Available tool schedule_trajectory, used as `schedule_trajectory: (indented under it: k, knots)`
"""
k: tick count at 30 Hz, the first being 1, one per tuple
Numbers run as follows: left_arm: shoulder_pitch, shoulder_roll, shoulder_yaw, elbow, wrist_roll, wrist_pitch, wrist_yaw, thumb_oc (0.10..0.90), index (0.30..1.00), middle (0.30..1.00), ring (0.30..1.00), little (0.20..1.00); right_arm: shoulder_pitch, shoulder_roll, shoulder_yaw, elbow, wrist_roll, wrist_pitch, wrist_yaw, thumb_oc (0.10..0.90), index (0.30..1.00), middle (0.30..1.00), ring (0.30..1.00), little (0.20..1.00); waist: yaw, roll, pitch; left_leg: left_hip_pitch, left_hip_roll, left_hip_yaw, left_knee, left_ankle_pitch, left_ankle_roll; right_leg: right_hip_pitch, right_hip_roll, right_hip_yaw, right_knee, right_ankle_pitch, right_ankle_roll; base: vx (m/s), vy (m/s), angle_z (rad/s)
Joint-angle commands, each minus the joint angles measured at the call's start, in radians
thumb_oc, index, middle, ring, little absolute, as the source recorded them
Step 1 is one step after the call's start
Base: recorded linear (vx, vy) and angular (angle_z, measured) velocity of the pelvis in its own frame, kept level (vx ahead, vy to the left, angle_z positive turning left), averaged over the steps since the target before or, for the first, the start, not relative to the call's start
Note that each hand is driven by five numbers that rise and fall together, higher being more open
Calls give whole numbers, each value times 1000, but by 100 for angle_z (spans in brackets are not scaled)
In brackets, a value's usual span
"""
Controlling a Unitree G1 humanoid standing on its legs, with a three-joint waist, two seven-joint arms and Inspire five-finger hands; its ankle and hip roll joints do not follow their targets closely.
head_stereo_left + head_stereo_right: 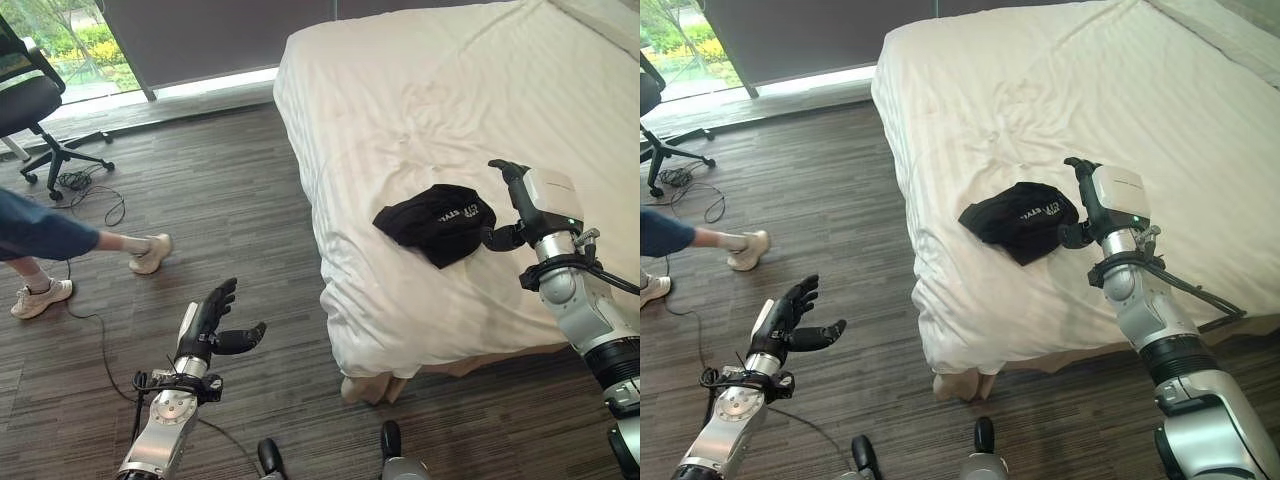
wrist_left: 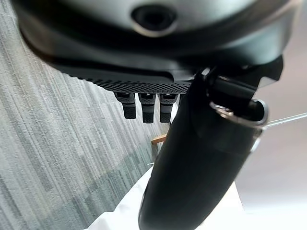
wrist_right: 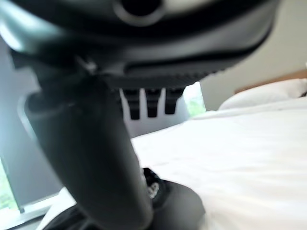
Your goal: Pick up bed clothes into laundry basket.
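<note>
The task looks barely begun: the black garment (image 1: 437, 221) lies on the bed (image 1: 420, 90) near its near-left corner, and I see no basket. The right hand (image 1: 512, 205) sits just right of the garment with fingers straight and thumb at the cloth's edge, not closed on it, while the left hand (image 1: 212, 322) hangs released over the floor (image 1: 220, 200). The left eye view takes in a chair (image 1: 30, 95) and a person's legs (image 1: 60, 245) at far left, and the right wrist view adds a pillow (image 3: 268, 96) at the far end.
</note>
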Motion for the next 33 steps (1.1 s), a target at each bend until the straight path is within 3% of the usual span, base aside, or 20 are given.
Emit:
schedule_trajectory:
  k: [1,20,21,22,23,31,33]
  knots:
    - [-88,74,27,-90,14,-100,37,800,900,900,900,900,-211,-33,7,9,25,-21,-79,800,900,900,900,900,23,-51,24,98,-4,85,10,-196,-56,-139,-18,-7,7,-112,-10,-4,-67,4]
    - [-121,56,9,-47,6,-119,75,800,900,900,900,900,-371,-21,62,194,81,-15,-122,800,900,900,900,900,55,-1,96,-35,62,135,10,-102,-127,-247,-10,-65,7,-146,-6,3,-62,10]
    - [-121,54,6,-43,6,-119,76,800,900,900,900,900,-369,-14,63,208,91,-14,-121,664,695,695,695,695,55,2,99,-38,65,138,10,-97,-128,-250,-11,-67,7,-145,-5,-1,-36,6]
    - [-123,53,7,-39,8,-117,77,800,900,900,900,900,-360,-7,57,226,106,-14,-118,664,695,695,695,695,54,6,103,-40,66,140,10,-94,-130,-254,-10,-66,7,-145,-5,-2,-24,5]
    - [-124,52,4,-36,8,-117,76,800,900,900,900,900,-359,-5,55,234,112,-14,-117,400,300,300,300,300,54,8,103,-42,66,141,10,-94,-131,-257,-10,-64,7,-145,-6,0,0,0]
    - [-134,50,-14,-47,-3,-114,60,800,900,900,900,900,-346,-34,63,261,106,-12,-112,400,300,300,300,300,42,27,109,-15,68,153,10,-88,-134,-234,-7,-56,7,-154,-7,10,12,-1]
    - [-124,44,-13,-74,-9,-111,49,800,900,900,900,900,-331,-59,37,216,106,-9,-126,400,300,300,300,300,25,31,98,28,58,151,10,-117,-121,-200,-6,-42,7,-160,-7,69,55,-5]
